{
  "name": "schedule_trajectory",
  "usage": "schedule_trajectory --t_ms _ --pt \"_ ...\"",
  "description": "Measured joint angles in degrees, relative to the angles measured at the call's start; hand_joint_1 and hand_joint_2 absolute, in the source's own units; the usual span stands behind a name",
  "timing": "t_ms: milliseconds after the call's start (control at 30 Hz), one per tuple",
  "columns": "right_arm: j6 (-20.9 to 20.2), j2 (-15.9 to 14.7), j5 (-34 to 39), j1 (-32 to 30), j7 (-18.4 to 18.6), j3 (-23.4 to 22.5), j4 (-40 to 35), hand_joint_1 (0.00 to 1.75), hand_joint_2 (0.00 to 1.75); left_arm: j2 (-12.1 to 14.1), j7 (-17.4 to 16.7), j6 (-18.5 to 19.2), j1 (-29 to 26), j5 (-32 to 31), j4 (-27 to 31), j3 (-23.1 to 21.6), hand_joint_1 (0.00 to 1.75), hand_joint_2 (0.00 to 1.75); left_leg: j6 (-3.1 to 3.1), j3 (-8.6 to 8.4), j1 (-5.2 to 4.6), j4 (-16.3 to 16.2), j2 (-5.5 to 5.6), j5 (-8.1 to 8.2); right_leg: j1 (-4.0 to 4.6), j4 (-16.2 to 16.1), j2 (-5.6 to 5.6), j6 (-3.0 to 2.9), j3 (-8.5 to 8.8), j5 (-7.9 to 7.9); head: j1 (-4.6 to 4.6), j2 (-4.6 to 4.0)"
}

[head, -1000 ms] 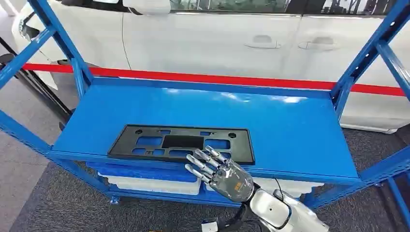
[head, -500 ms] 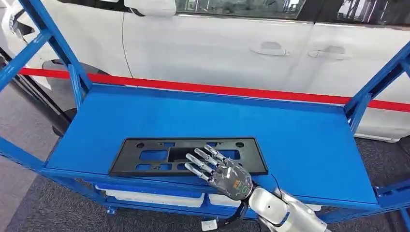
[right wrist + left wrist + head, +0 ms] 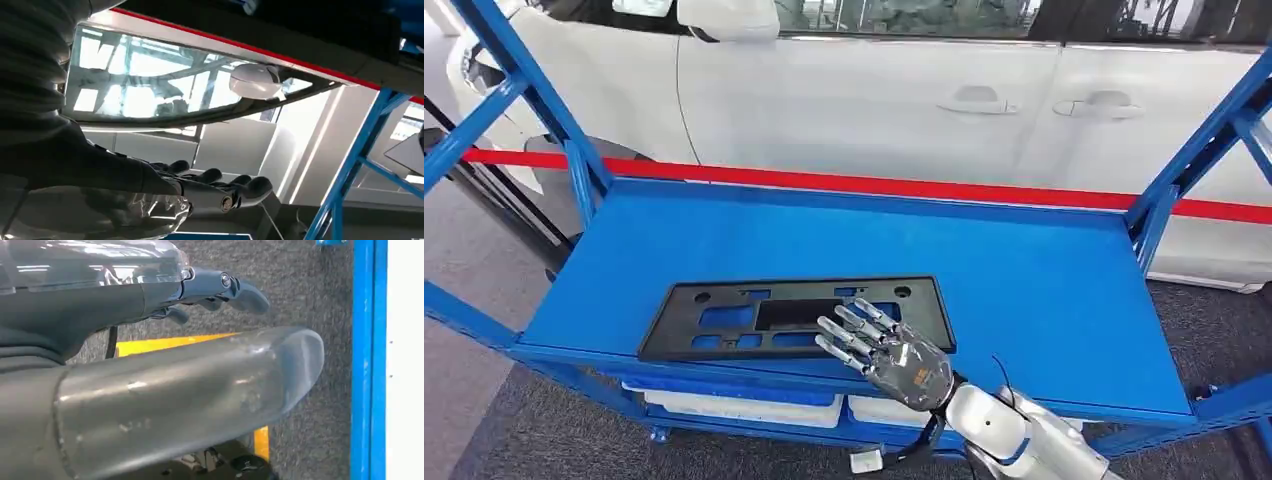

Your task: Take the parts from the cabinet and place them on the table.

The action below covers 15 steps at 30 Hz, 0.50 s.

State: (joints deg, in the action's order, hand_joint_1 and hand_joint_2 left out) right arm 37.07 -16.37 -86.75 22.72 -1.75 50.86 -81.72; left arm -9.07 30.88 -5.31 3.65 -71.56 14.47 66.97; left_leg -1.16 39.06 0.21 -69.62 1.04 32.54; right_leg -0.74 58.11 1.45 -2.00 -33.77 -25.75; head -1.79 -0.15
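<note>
Right hand [image 3: 894, 355] fingers spread, empty — over flat black perforated plastic plate [image 3: 764, 315].

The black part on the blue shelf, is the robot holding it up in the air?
No, the black part lies flat on the blue shelf, with the right hand spread over its near edge.

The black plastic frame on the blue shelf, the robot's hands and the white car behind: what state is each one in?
Black rectangular plastic frame with cut-outs: lying flat near the front edge of the blue metal shelf, not lifted.
Right hand: fingers apart, spread over the frame's right end, holding nothing.
Left hand: hanging over grey carpet, holding nothing; fingers extended, hand open.
White car: doors closed.
White bins on the lower shelf: contents hidden.
</note>
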Motion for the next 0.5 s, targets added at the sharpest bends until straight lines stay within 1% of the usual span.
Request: schedule_trajectory --t_ms 33,67,100,133,167,200,233,267,300,333,367,400,433,467,500 --pt "0.00 -0.04 0.05 0.00 -0.02 0.00 0.00 0.00 1.75 -0.02 0.00 0.00 -0.02 0.02 0.00 0.00 0.00 0.00 -0.20 1.24 0.02 -3.97 -0.06 2.06 0.05 0.08 0.13 -0.01 -0.46 0.29 0.02 0.00" --pt "-0.07 -0.09 0.22 0.00 -0.02 0.00 0.00 0.00 1.75 0.00 0.09 -0.04 -0.06 0.04 0.00 0.00 0.00 0.00 -0.41 1.49 0.03 -5.95 -0.06 2.79 0.05 0.21 0.17 0.05 -1.00 0.59 0.02 0.00" --pt "-0.24 -0.09 0.35 0.00 -0.04 0.00 0.00 0.00 1.75 0.02 0.35 -0.15 -0.04 0.04 0.00 0.00 0.00 0.00 -0.47 0.40 0.03 -5.06 -0.08 2.03 0.04 0.35 0.17 0.14 -1.51 0.68 0.00 0.00" --pt "-0.35 -0.09 0.42 0.00 -0.06 0.00 0.00 0.00 1.75 0.04 0.59 -0.26 -0.03 0.07 0.00 0.02 0.00 0.00 -0.46 -1.33 0.05 -2.68 -0.10 0.84 0.00 0.49 0.17 0.27 -1.89 0.90 0.02 0.00" --pt "-0.46 -0.09 0.50 0.00 -0.07 0.00 0.00 0.00 1.75 0.11 0.74 -0.44 -0.01 0.07 0.00 0.02 0.00 0.00 -0.39 -3.88 0.06 1.14 -0.11 -0.68 -0.02 0.63 0.18 0.45 -2.25 1.10 0.00 0.00" --pt "-0.70 -0.09 0.59 0.03 -0.07 -0.02 -0.02 0.00 1.75 0.15 0.76 -0.77 0.06 0.04 0.00 0.02 0.00 0.00 -0.11 -8.64 0.08 8.13 -0.04 -2.68 -0.03 0.96 0.17 0.81 -2.69 1.40 0.00 0.00" --pt "-0.96 -0.09 0.68 0.04 -0.07 -0.02 -0.04 0.00 1.75 0.15 0.79 -0.92 0.26 0.04 0.00 0.02 0.00 0.00 0.51 -9.85 0.05 10.90 0.31 -1.93 -0.08 1.18 0.25 1.06 -2.77 1.60 0.00 0.00" --pt "-1.25 -0.15 0.90 0.13 -0.11 -0.04 -0.04 0.00 1.75 0.11 0.85 -1.01 0.26 -0.04 0.00 0.02 0.00 0.00 1.06 -9.73 -0.13 11.21 0.28 -2.58 0.43 1.52 0.17 1.37 -2.81 1.63 0.02 0.00" --pt "-1.66 -0.15 1.35 0.20 -0.15 -0.04 -0.04 0.00 1.75 0.13 0.92 -1.03 0.21 -0.15 0.00 0.02 0.00 0.00 1.58 -9.61 -0.26 10.91 0.25 -2.76 0.02 1.31 0.15 1.80 -2.70 1.94 0.00 0.00" --pt "-2.52 -0.15 1.93 0.20 -0.15 -0.07 -0.02 0.00 1.75 0.13 0.94 -1.05 0.10 -0.28 0.00 0.02 0.00 0.00 2.01 -9.56 -0.47 10.90 0.22 -2.93 -0.05 0.99 0.19 2.21 -2.60 2.22 0.02 0.00" --pt "-2.87 -0.15 2.17 0.17 -0.15 -0.07 0.07 0.00 1.75 0.13 0.94 -1.05 0.06 -0.31 0.00 0.02 0.00 0.00 2.38 -9.53 -0.54 10.97 0.15 -3.21 -0.10 0.71 0.16 2.55 -2.50 2.56 0.00 0.00" --pt "-3.82 -0.13 3.02 0.19 -0.13 -0.11 0.26 0.00 1.75 0.07 0.94 -1.07 0.04 -0.39 0.00 0.02 0.00 0.00 2.87 -9.36 -0.25 11.46 0.05 -3.94 0.15 0.65 0.14 2.92 -2.60 2.92 0.02 0.00" --pt "-4.81 0.04 3.98 0.18 -0.02 -0.29 0.55 0.00 1.75 -0.02 0.92 -1.03 0.20 -0.48 0.00 0.02 0.00 0.00 3.24 -9.52 -0.04 11.67 0.01 -4.59 -0.11 1.26 -0.02 3.02 -2.97 2.14 0.04 0.00" --pt "-5.70 0.15 4.81 0.26 0.00 -0.48 0.94 0.00 1.75 0.00 0.92 -1.03 0.34 -0.48 0.00 0.02 0.00 0.00 3.57 -9.01 0.00 11.73 0.02 -4.93 -0.13 3.45 -0.30 3.10 -3.99 -0.26 0.02 0.00" --pt "-6.71 0.20 5.95 0.32 0.00 -0.72 1.55 0.00 1.75 0.00 0.92 -1.03 0.38 -0.61 0.00 0.02 0.00 0.00 3.79 -8.56 -0.02 11.69 0.07 -5.26 -0.28 7.59 -0.51 3.19 -5.60 -3.13 0.02 0.00"
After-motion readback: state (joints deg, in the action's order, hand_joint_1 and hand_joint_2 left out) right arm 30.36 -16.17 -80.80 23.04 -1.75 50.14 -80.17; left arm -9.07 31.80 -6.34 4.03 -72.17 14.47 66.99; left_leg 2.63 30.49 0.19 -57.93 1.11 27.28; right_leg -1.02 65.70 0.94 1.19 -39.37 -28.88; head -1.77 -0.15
